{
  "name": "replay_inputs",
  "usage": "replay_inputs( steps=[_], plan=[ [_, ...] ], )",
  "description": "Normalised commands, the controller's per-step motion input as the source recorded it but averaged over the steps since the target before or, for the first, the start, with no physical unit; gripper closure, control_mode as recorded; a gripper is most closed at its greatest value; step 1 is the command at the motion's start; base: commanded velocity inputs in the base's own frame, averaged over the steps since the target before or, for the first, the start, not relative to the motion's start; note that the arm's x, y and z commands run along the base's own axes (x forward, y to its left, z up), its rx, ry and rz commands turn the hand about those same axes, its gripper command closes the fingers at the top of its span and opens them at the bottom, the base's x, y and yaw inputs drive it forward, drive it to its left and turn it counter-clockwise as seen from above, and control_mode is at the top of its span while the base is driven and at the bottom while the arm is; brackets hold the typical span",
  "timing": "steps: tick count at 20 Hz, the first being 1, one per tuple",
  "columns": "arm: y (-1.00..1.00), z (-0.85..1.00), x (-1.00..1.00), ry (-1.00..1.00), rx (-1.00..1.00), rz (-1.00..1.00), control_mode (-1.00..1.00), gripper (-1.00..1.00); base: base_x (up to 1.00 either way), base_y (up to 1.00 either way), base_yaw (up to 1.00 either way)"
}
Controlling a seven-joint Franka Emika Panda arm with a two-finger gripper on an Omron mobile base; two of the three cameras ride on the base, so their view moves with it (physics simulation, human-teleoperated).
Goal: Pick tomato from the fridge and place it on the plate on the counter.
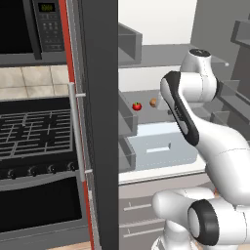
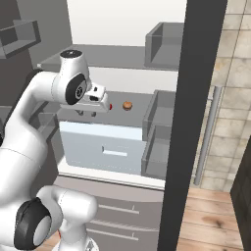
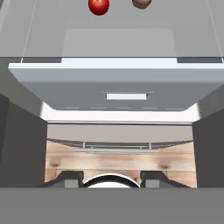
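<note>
My gripper [image 3: 111,177] hangs over the pale drawer [image 3: 118,87], fingertips spread apart and holding nothing. The tomato [image 3: 99,6] sits ahead of my jaws on the fridge [image 1: 100,122] shelf, slightly left, beside a brownish round item [image 3: 142,3]; I judge a forward reach comes next.

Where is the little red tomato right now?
The tomato sits on a grey fridge shelf, just left of a brownish round item, above the pale drawer.
</note>
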Motion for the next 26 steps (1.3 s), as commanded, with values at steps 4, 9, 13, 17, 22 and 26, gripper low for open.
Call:
replay_inputs(
  steps=[4,9,13,17,22,26],
  plan=[
    [0.0,-0.13,0.11,-0.02,0.0,0.0,-1.0,-1.0,0.0,0.0,0.0],
    [0.06,-0.18,0.36,-0.03,0.0,0.0,-1.0,-1.0,0.0,0.0,0.0],
    [0.06,-0.06,0.29,-0.09,0.0,0.0,-1.0,-1.0,0.0,0.0,0.0],
    [0.05,0.0,0.3,-0.1,0.03,0.0,-1.0,-1.0,0.0,0.0,0.0],
    [0.06,-0.03,0.26,-0.03,0.03,0.0,-1.0,-1.0,0.0,0.0,0.0],
    [0.07,-0.03,0.06,0.0,0.02,0.0,-1.0,-1.0,0.0,0.0,0.0]
  ],
)
